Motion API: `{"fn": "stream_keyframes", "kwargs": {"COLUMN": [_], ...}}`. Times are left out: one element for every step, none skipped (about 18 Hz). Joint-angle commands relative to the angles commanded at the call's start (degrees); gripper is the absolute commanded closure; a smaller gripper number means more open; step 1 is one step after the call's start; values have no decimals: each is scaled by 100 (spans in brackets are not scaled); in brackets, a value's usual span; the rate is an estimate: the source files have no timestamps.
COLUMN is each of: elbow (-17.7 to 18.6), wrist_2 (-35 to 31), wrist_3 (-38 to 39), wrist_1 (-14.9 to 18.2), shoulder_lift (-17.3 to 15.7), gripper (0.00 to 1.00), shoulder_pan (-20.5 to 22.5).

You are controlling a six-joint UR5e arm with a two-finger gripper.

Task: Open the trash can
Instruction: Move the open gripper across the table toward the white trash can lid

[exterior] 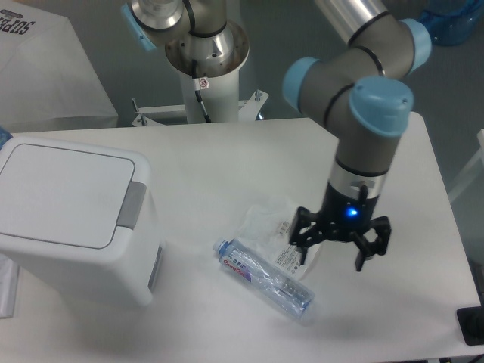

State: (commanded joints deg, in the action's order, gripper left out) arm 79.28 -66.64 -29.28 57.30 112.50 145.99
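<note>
The trash can point(72, 219) sits at the left side of the bench point(227, 159). It is a big white box with round corners. Its flat lid point(64, 193) is shut. A grey strip point(130, 205) runs along the right edge of the lid. I think that strip is the button to push. The can looks hard and smooth, and likely light, so a hard push from the side might make it slide. Pressing straight down on the strip seems best. The can's left edge and bottom corner are cut off, so I cannot see all of it.

In the middle lies a clear water bottle point(265, 278) on its side. A crinkly plastic bag point(283, 238) lies just behind it, touching it.

To the right, the claw point(342, 240) hangs over the bag's right edge, well apart from the can. Its fingers are spread and hold nothing. Part of the bag is hidden behind it.
</note>
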Motion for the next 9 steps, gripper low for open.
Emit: {"fn": "stream_keyframes", "kwargs": {"elbow": [9, 26, 87, 157, 254, 385, 491, 570, 650], "wrist_2": [167, 351, 510, 616, 695, 722, 731, 775, 853], "wrist_3": [167, 325, 440, 467, 467, 459, 450, 450, 450], "wrist_1": [0, 0, 0, 0, 0, 0, -9, -9, -9], "shoulder_lift": [-53, -123, -176, -246, -325, -421, -518, -597, -703], "gripper": [0, 0, 0, 0, 0, 0, 0, 0, 0], "shoulder_pan": [0, -9, -1, 0, 0, 0, 17, 26, 17]}}
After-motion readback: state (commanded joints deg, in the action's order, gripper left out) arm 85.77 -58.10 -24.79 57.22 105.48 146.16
